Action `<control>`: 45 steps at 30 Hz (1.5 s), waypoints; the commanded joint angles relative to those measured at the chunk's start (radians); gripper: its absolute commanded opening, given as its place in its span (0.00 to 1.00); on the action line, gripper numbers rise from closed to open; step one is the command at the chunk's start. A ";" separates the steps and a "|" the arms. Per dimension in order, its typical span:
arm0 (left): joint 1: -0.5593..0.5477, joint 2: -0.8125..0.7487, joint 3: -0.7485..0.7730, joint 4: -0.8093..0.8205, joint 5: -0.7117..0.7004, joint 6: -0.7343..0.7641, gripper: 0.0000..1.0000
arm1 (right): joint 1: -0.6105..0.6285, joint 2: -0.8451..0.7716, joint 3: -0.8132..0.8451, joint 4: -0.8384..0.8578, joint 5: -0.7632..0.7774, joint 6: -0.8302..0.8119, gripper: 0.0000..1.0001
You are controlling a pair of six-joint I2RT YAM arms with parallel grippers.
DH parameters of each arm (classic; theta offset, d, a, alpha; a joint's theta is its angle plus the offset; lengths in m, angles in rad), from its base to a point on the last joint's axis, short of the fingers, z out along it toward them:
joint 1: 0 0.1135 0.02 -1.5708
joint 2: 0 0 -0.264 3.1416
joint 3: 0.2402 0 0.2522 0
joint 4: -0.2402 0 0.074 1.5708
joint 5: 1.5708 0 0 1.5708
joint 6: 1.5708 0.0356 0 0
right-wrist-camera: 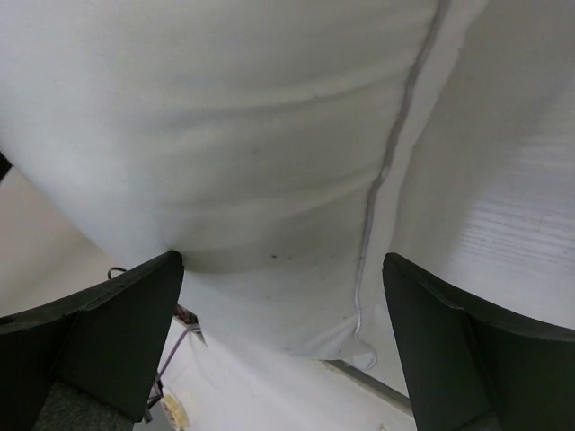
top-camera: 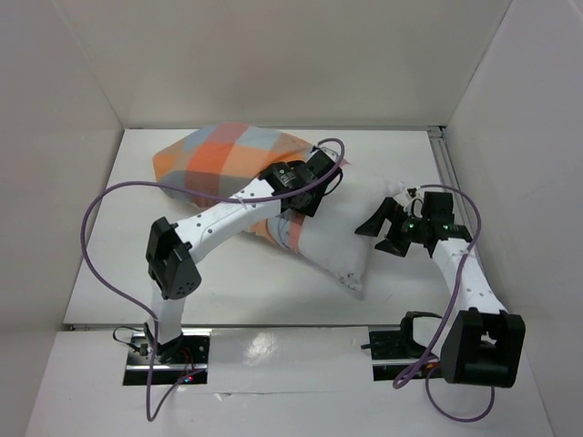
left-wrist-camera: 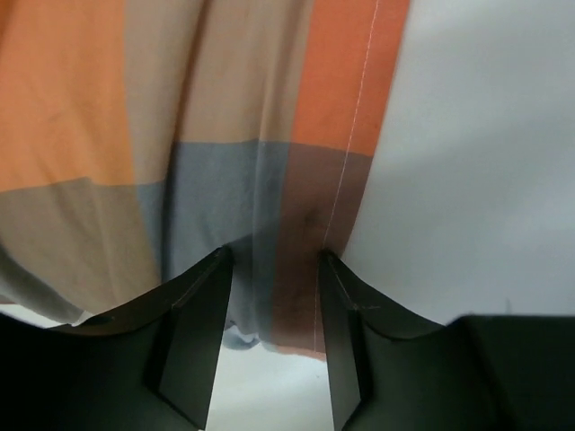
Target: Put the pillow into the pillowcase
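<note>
The checked orange, blue-grey and tan pillowcase [top-camera: 219, 159] lies at the back left. The white pillow [top-camera: 337, 246] sticks out of it toward the front right, its upper part under the fabric. My left gripper [top-camera: 330, 168] is at the pillowcase's right edge. In the left wrist view its jaws [left-wrist-camera: 272, 256] are half open and closing, with the pillowcase hem [left-wrist-camera: 296, 296] between them. My right gripper [top-camera: 378, 232] is at the pillow's right corner. In the right wrist view it [right-wrist-camera: 283, 260] is wide open, with the pillow [right-wrist-camera: 252, 135] bulging between its fingers.
White walls enclose the table on the back, left and right. A metal rail [top-camera: 446, 168] runs along the right edge. Purple cables [top-camera: 100, 228] loop from both arms over the table.
</note>
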State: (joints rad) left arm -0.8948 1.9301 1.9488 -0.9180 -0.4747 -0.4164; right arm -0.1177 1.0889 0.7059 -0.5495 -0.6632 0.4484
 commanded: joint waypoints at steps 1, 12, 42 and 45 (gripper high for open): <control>-0.006 0.027 0.033 -0.027 -0.021 0.024 0.53 | 0.015 0.005 0.024 0.065 -0.022 0.010 0.99; -0.092 0.027 0.197 -0.004 0.357 0.056 0.00 | 0.153 0.035 0.001 0.348 -0.061 0.226 0.16; -0.105 -0.385 -0.415 0.172 0.113 -0.199 0.00 | 0.302 0.058 -0.181 0.982 0.238 0.802 0.00; -0.131 -0.471 -0.671 0.355 0.116 -0.260 0.19 | 0.291 0.071 -0.171 0.961 0.238 0.793 0.00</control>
State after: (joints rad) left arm -1.0206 1.4990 1.4746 -0.7261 -0.2081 -0.5846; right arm 0.1722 1.1740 0.4847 0.3607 -0.4259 1.2472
